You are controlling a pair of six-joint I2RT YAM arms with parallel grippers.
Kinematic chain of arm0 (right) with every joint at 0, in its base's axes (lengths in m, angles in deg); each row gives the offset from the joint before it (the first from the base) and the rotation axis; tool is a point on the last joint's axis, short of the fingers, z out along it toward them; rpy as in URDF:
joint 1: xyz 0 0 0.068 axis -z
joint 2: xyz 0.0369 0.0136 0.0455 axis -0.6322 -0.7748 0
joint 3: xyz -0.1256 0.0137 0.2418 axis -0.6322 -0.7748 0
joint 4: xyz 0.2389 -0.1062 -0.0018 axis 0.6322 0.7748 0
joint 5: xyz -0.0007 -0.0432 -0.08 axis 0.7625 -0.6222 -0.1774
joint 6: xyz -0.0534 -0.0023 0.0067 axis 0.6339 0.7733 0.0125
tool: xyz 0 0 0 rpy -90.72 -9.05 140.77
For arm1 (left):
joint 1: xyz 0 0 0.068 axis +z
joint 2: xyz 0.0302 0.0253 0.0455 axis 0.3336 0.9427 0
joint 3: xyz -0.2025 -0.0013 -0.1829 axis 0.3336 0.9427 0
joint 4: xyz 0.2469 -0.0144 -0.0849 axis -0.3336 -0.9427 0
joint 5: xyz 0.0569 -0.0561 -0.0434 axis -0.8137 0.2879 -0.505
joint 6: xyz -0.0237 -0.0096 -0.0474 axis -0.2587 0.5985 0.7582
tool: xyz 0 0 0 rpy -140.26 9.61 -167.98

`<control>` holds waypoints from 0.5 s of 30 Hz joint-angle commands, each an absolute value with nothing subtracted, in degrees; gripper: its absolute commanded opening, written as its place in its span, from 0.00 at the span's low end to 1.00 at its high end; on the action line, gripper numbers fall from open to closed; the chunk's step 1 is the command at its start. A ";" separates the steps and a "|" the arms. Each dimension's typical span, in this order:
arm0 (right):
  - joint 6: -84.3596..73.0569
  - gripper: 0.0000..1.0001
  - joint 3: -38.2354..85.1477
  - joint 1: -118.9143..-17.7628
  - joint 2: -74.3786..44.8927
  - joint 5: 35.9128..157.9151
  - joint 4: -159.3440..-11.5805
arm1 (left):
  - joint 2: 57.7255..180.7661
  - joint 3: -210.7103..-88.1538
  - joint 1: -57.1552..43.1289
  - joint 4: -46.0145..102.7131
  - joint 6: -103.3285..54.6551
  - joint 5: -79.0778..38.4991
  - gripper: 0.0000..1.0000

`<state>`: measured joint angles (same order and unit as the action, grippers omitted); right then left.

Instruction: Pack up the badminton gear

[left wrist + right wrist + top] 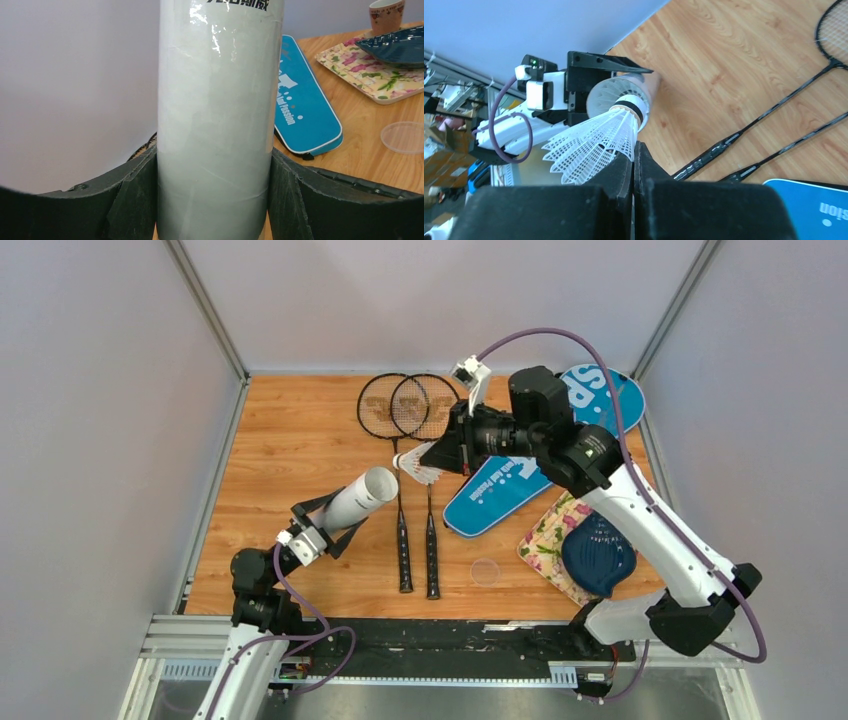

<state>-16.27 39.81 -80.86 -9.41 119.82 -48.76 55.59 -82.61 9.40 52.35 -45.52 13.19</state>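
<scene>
Above the left half of the wooden table (270,460), the long white tube (362,497) is clamped between the fingers of the left gripper (335,523) and held tilted, its open mouth turned toward the right gripper (634,160). A white shuttlecock (599,140) is pinched by its skirt between that gripper's closed fingers, its cork end just before the tube's mouth. Two black rackets (405,530) are laid side by side below, with the blue cover (500,490) beside them.

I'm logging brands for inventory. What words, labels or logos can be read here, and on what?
"SP": large white letters on the blue racket cover; the rest is hidden.
"And Passion!": small white print on the same cover.
Black print at the top of the white tube: cut off by the frame, unreadable.
Marks on the strings of the two rackets: too small to read.
</scene>
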 commanded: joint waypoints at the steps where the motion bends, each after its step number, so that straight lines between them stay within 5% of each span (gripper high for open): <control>1: -13.08 0.00 45.02 -84.73 -12.93 119.60 -41.51 | 57.20 -82.18 9.47 48.04 -42.51 15.39 0.04; 15: -10.44 0.00 55.49 -90.01 -22.95 110.72 -34.20 | 57.37 -82.18 9.47 48.04 -42.51 15.66 0.04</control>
